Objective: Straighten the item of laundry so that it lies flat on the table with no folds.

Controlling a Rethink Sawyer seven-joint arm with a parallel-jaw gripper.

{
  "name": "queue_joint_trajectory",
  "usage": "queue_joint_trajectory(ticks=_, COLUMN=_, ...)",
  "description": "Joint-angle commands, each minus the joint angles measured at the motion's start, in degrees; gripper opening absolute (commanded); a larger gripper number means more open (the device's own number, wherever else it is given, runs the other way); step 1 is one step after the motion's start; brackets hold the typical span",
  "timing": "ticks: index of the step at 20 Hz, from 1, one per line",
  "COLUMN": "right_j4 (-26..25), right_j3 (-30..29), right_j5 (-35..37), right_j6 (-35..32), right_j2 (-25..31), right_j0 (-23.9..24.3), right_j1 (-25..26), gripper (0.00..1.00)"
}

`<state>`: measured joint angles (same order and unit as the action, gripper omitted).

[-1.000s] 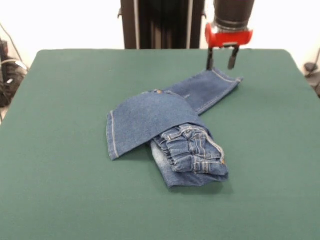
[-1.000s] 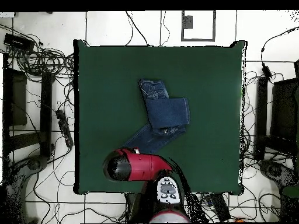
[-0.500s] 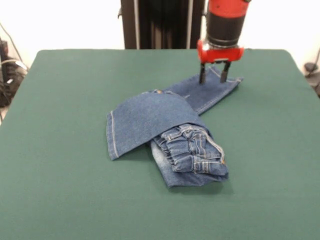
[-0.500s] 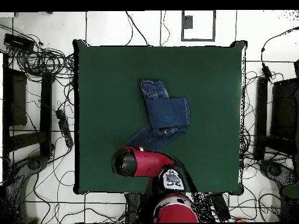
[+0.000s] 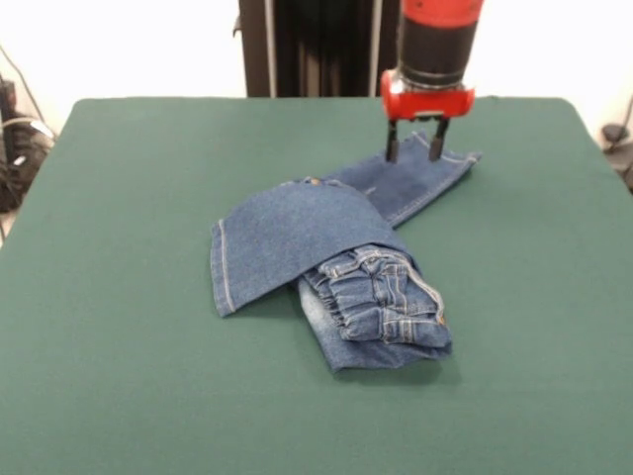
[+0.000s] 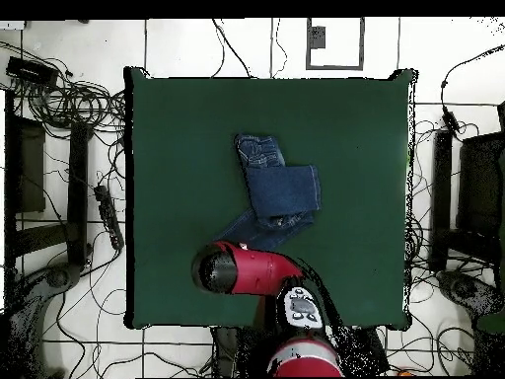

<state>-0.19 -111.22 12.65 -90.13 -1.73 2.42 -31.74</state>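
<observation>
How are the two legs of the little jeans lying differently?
One leg of the jeans stretches out straight toward the robot, under the open gripper; the other leg is folded across the middle. The straight leg lies flat on the table; the folded leg rests on the bunched waistband. Both are blue denim with tan stitching.

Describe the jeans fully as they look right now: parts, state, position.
The small blue denim jeans lie folded near the middle of the green table. One leg is doubled across the body; the gathered waistband with tan stitching bunches at the camera-side end. The other leg stretches toward the robot, its cuff under the open gripper, whose fingers are at the fabric.
</observation>
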Motion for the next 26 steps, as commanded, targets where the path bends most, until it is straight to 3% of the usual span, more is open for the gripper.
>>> queue_joint_trajectory(ticks=1, right_j4=0.57, right_j3=7.09, right_j5=11.52, right_j6=-4.43, right_j2=2.84, right_j0=-1.84, right_j1=-5.40, gripper=1.00)
queue_joint_trajectory(ticks=5, right_j4=0.09, right_j3=9.31, right_j5=17.95, right_j6=-3.42, right_j2=3.28, right_j0=-1.98, right_j1=-7.32, gripper=1.00)
queue_joint_trajectory(ticks=11, right_j4=-0.56, right_j3=10.77, right_j5=21.87, right_j6=-3.74, right_j2=4.41, right_j0=-1.66, right_j1=-8.41, gripper=1.00)
queue_joint_trajectory(ticks=26, right_j4=-3.32, right_j3=10.04, right_j5=19.65, right_j6=3.78, right_j2=10.45, right_j0=6.50, right_j1=-6.43, gripper=1.00)
